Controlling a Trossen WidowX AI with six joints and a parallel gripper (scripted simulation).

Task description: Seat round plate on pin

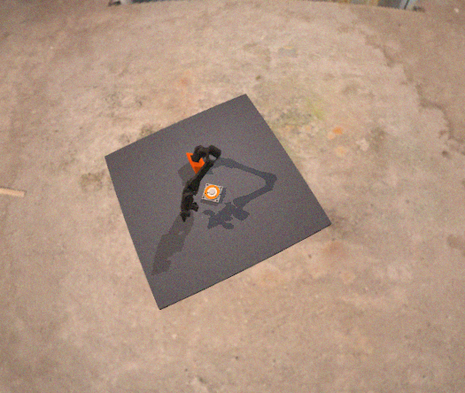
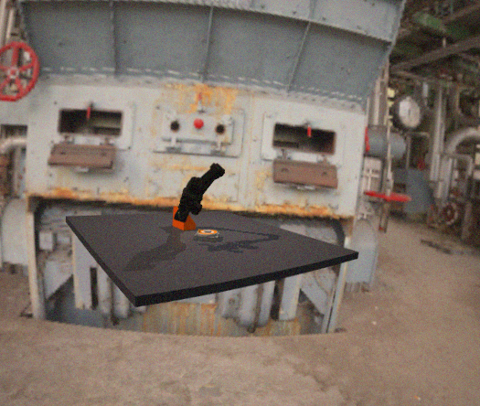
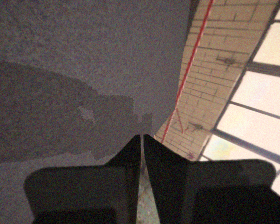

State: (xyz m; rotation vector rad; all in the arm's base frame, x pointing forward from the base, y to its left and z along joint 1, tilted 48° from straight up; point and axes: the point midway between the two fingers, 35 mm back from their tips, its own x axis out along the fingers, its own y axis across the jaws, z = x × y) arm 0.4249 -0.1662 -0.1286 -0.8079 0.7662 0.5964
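Gripper shut, nothing in it

Arm stretches from its base toward 7 o'clock in the top view; gripper fingers pinched together, empty.

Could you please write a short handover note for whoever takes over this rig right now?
Gripper: shut, holding nothing, off to one side of the round plate and not touching it.
Plate: on its square base near the middle of the dark table; the tab, the pin and the hole are too small to make out.
Done: nothing visible on the plate yet.
Left: likely turn the plate until the hole by the tab drops over the pin, check that it lies flat, then withdraw.
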